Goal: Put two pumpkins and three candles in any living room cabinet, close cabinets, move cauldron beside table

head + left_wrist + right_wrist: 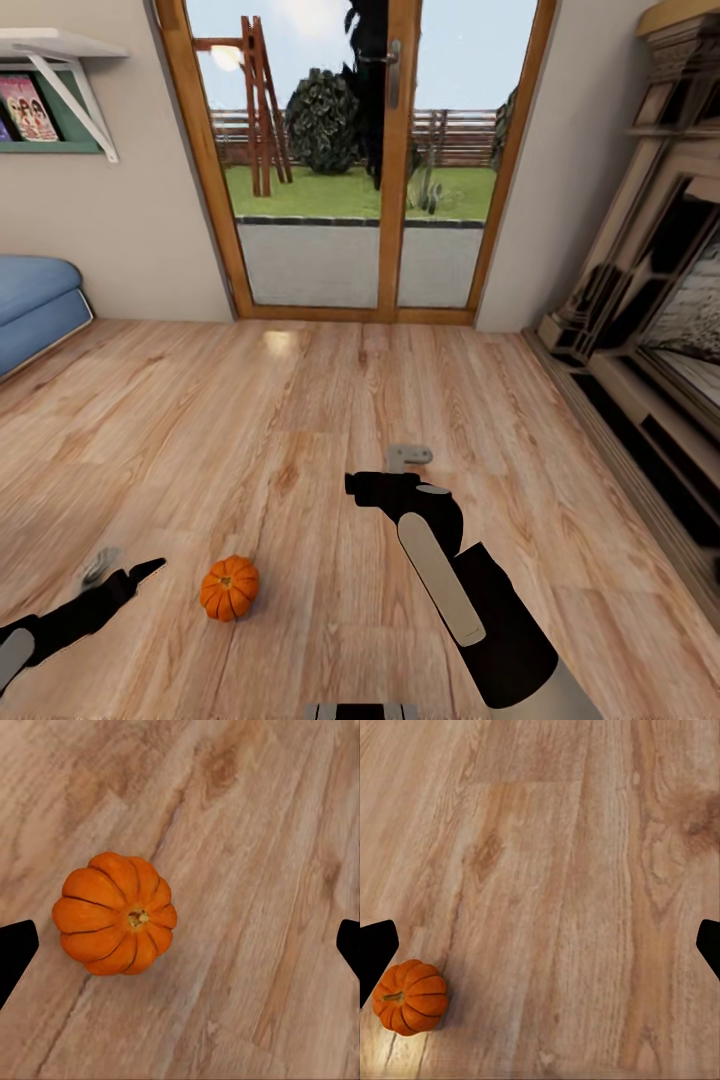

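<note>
The left gripper (180,941) has its fingers spread wide and empty, above the pumpkin (114,913), which sits upright on the wood floor (300,420), nearer one fingertip. The right gripper (540,945) is also spread wide and holds nothing. The pumpkin lies between both arms, well apart from the glass doors (350,150).

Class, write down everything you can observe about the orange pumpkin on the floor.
The pumpkin is small, round and bright orange, with deep ribs running into a short brownish stem at its top. It sits upright on the light wood plank floor, touched by nothing else. In the head view it lies between the left gripper and the right arm, nearer the left one. The left wrist view looks straight down on its stem; both grippers are open and apart from it.
</note>
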